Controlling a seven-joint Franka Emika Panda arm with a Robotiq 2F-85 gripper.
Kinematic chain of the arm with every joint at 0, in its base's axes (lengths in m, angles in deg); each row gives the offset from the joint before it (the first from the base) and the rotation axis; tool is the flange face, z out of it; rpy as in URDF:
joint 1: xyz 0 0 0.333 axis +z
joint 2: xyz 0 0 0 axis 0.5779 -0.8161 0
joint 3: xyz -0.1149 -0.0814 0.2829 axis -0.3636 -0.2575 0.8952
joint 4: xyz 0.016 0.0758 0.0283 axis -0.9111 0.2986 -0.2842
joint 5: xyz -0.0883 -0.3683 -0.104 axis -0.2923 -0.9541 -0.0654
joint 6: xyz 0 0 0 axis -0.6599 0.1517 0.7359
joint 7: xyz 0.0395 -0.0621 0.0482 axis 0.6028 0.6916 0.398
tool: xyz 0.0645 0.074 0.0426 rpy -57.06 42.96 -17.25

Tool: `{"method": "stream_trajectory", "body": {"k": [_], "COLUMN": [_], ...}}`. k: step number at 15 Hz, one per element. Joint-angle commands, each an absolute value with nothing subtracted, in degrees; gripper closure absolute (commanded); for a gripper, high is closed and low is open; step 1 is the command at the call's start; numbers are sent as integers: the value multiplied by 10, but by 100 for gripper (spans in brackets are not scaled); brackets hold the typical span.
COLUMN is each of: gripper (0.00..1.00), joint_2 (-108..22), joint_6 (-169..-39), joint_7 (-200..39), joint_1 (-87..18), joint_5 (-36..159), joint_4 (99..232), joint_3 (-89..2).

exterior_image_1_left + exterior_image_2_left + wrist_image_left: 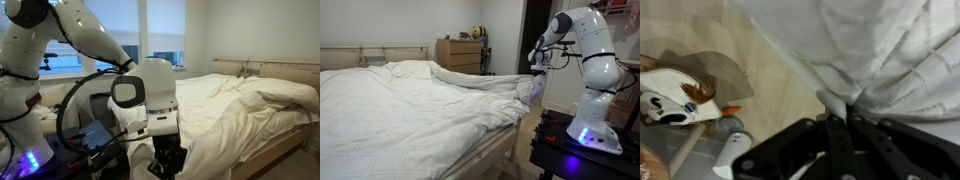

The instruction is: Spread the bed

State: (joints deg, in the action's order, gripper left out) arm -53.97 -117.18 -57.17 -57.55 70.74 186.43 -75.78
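The bed [390, 110] fills much of both exterior views, with a pale wooden headboard [375, 52] and a bulky white duvet [250, 100] rumpled over white sheets. My gripper [538, 78] hangs past the bed's foot corner. It is shut on a pinched fold of the duvet's edge [835, 100], which shows in the wrist view between the black fingers [838, 122]. The duvet stretches from that pinch back over the mattress. In an exterior view the fingers are out of sight below the bottom edge.
A wooden dresser [460, 55] with items on top stands against the far wall. The robot's base [585, 135] stands on a dark cart by the bed's foot. Windows [120, 30] are behind the arm. Clutter [675, 95] lies on the tan floor below the gripper.
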Motion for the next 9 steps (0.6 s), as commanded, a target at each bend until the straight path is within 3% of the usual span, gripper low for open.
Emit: {"method": "stream_trajectory", "body": {"k": [1, 8, 9], "gripper": [99, 99, 72], "joint_2": [-496, -493, -493], "joint_6": [-1143, -1123, -1119], "joint_7": [-579, -577, -576], "joint_1": [-597, -611, -611], "joint_5": [696, 698, 698], "joint_4": [1891, 1889, 1888], "joint_3": [-782, -782, -781]}}
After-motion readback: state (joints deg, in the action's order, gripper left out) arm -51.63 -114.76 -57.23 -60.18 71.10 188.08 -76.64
